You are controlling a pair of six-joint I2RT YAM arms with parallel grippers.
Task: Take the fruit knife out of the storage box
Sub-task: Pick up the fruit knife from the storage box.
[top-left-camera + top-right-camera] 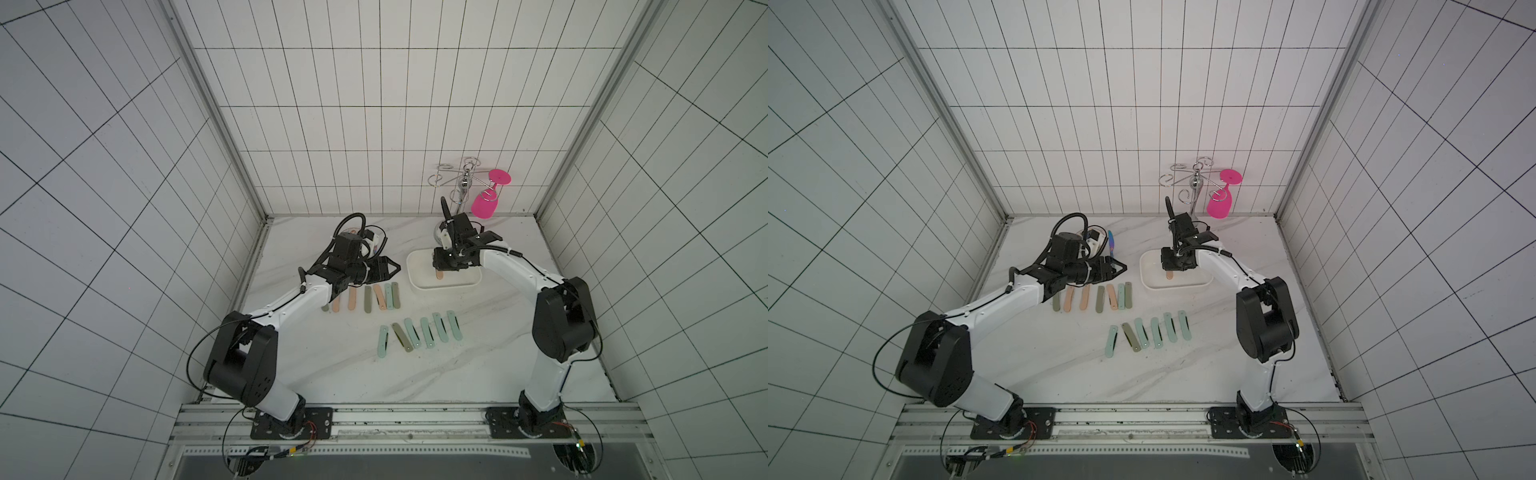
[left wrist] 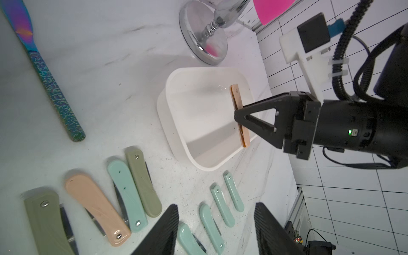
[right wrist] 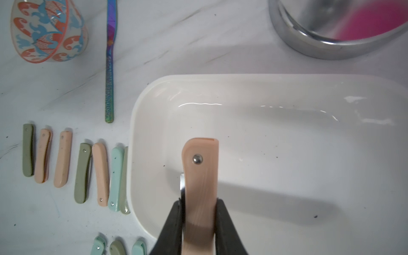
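The fruit knife (image 3: 201, 187), a folded one with a peach handle, was gripped in the right gripper (image 3: 199, 205). The black fingers (image 3: 174, 223) were clamped on the two sides of the handle, and the rivet end was left projecting beyond the fingertips. In both top views the knife (image 1: 439, 274) was seen over the inside of the storage box (image 3: 265, 77), a little left of its centre. It appeared to be raised off the box floor, since a shadow was cast apart from it, though this could not be settled from the views given.

The grasp was therefore judged done. The carrying of the knife out over the rim and its setting down on the table (image 1: 478, 353) were judged left to do.

Two rows of folded knives (image 1: 365, 297) were laid out on the table, left of the box and nearer than it. The left gripper (image 1: 392, 270) was held spread and empty just left of the box.
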